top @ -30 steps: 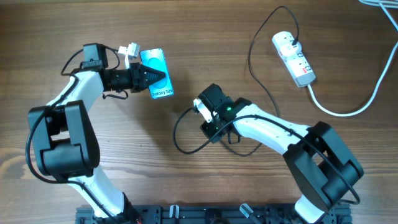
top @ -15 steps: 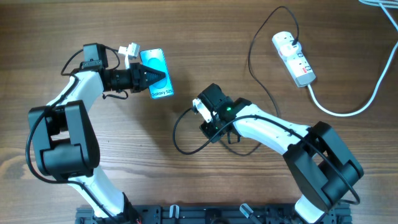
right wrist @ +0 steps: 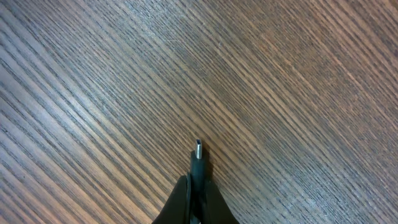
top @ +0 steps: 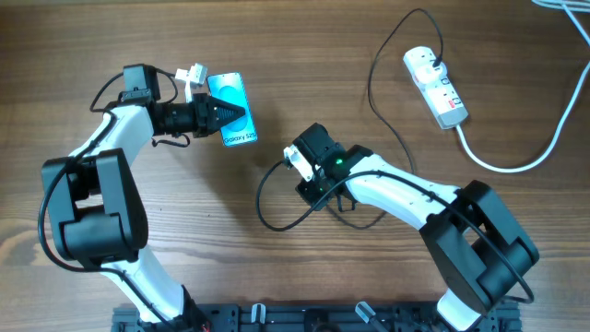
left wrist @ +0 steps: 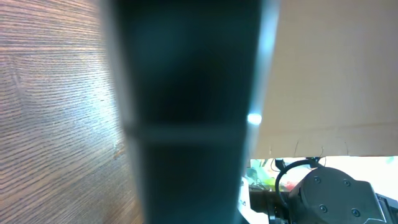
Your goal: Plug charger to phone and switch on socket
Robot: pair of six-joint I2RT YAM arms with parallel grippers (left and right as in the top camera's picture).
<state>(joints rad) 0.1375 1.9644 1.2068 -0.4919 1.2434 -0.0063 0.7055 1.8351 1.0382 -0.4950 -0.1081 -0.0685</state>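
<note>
Well, charger (right wrist: 198,163): I am pinching its plug in my right pincer (right wrist: 198,190), metal tip pointing out over bare table (right wrist: 93,74); the cable is curving under my right forearm.
Phone (top: 230,109): I am gripping it in my left pincer (top: 238,112), teal screen facing up, well apart from the plug.
Socket (top: 435,86): it is lying at the far right, the black cable running into it, the pale cord (top: 516,164) trailing away.
Change: both arms are holding almost exactly as a second ago; only the cable loop is sitting slightly differently.
</note>
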